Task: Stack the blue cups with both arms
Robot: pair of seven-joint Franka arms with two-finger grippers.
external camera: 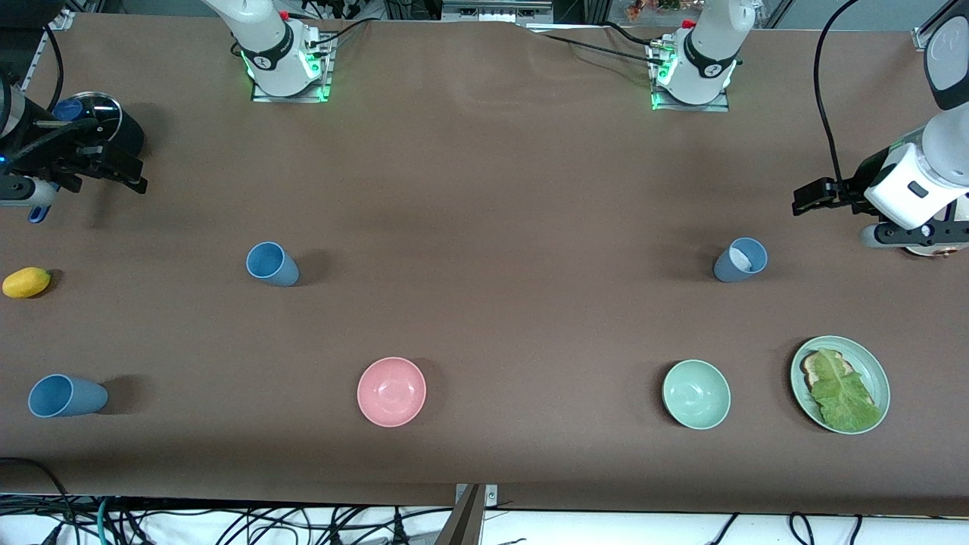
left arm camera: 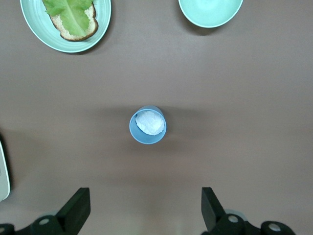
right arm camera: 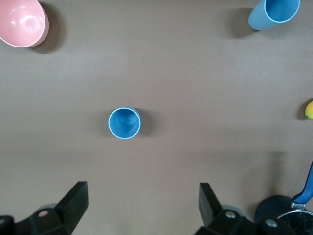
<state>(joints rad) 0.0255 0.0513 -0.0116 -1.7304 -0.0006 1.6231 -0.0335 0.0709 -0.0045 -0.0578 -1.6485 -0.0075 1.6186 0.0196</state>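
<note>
I see both end effectors open above the brown table [external camera: 484,189]: the left end effector [left arm camera: 146,208] over the greyish blue cup [external camera: 740,260], the right end effector [right arm camera: 142,205] over a mid-blue cup [external camera: 271,264]. Glossy pink bowl [external camera: 391,391] and pale green bowl [external camera: 696,393] sit nearer the camera.

The right gripper [right arm camera: 138,208], fingers spread wide, hangs above the brown worktop [right arm camera: 195,73]. An upright blue cup [right arm camera: 124,123] stands just ahead of it. A second cup [right arm camera: 273,13], possibly tilted, and a pink bowl [right arm camera: 20,21] sit farther out.
</note>
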